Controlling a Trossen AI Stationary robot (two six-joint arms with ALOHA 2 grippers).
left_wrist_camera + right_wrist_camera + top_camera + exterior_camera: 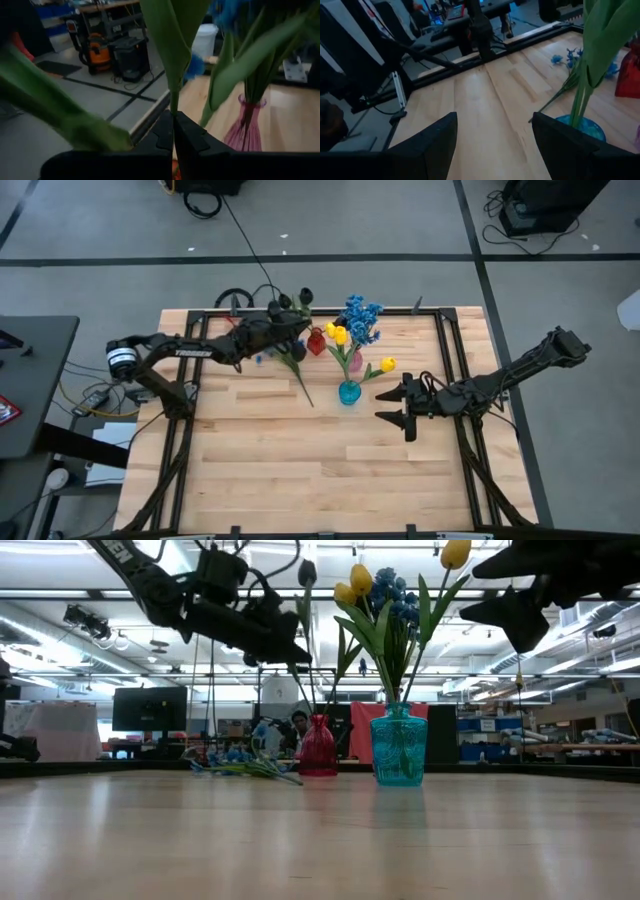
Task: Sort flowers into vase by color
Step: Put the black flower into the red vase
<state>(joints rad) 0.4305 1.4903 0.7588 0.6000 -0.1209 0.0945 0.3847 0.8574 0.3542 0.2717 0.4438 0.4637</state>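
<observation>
My left gripper point(173, 131), clamped on the thin stem of a dark flower point(305, 297) above the red vase point(316, 342), carries something light, floppy and best pinched low on its stem, while my right gripper point(400, 404) waits open beside the blue vase point(349, 392).

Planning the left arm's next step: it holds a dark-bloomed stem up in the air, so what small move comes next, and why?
Probably open the gripper and let the stem drop into the red vase. The left gripper is shut on it above the table, and the teal vase already holds yellow flowers. The right gripper waits open nearby.
</observation>
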